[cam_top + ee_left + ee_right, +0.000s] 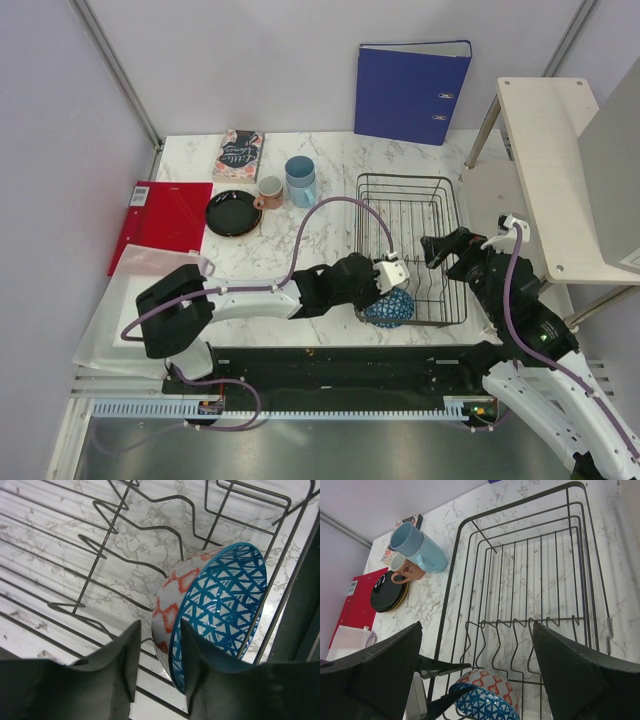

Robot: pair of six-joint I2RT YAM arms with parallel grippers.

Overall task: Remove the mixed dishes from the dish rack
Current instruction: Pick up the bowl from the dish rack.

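Note:
The black wire dish rack [447, 212] stands right of centre. In its near-left corner the blue net-patterned bowl [390, 309], orange-patterned outside, stands on edge. My left gripper [391, 288] is closing with its jaws astride the bowl's rim [176, 645]; the right finger [210, 675] is against the blue inside, the left finger [120, 665] is apart from the outside. My right gripper [450, 250] is open and empty above the rack [535, 555]. The blue mugs [300, 180], salmon cup [269, 190] and black dish [233, 213] sit on the table left of the rack. The yellow-and-red plate is out of view.
A book [238, 155] lies at the back left and a red folder [160, 220] at the left edge. A blue binder [412, 90] leans on the back wall. A white shelf [550, 150] stands on the right. A white sheet [125, 300] lies at the near left.

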